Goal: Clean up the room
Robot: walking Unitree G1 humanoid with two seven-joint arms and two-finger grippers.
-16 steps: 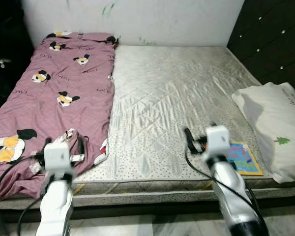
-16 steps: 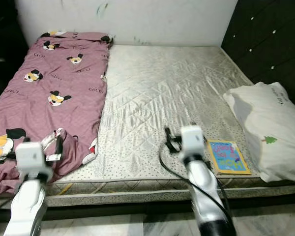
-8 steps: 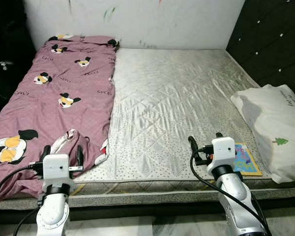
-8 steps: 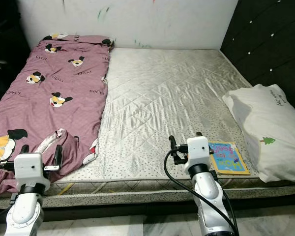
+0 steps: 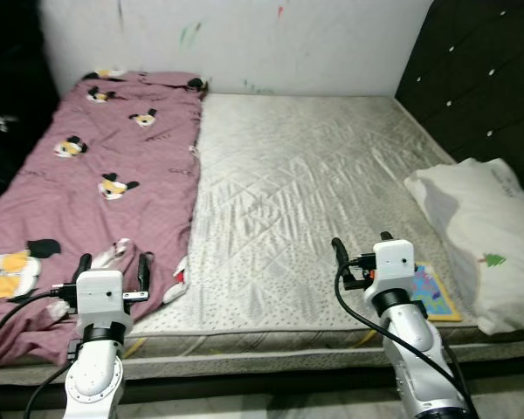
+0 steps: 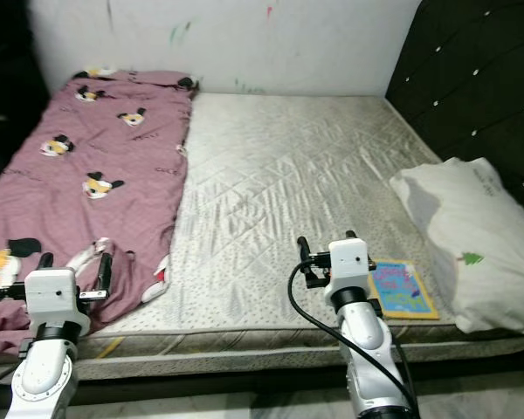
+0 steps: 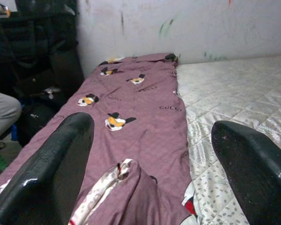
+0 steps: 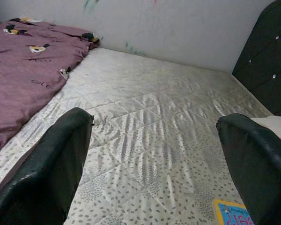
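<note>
Book (image 5: pixel 434 293) on the mattress (image 5: pixel 306 192) edge, nothing gripped yet.
It lies flat at about 4 o'clock, just beside the pillow (image 5: pixel 485 236), long axis toward 12. Approach step, I judge: right gripper (image 5: pixel 360 255), fingers wide, must swing toward 3 o'clock and down. Left gripper (image 5: pixel 111 266) hovers wide over the blanket (image 5: pixel 96 183).

Mattress (image 5: pixel 306 175): quilted cloth, silvery, slight sheen, diamond stitching, fine speckled print along near edge. Blanket (image 5: pixel 96 166) on left: soft matt purple cloth, cartoon print, creased near its near end. Pillow (image 5: pixel 480 236) on right: white matt cloth, rumpled. Book (image 6: pixel 400 290): glossy printed paper cover. Wall (image 5: pixel 244 39): matt paint, scuffed with marks. Headboard (image 5: pixel 480 78): dark, tufted, shiny studs. Fingers (image 8: pixel 61 164): black, matt, finely grained
</note>
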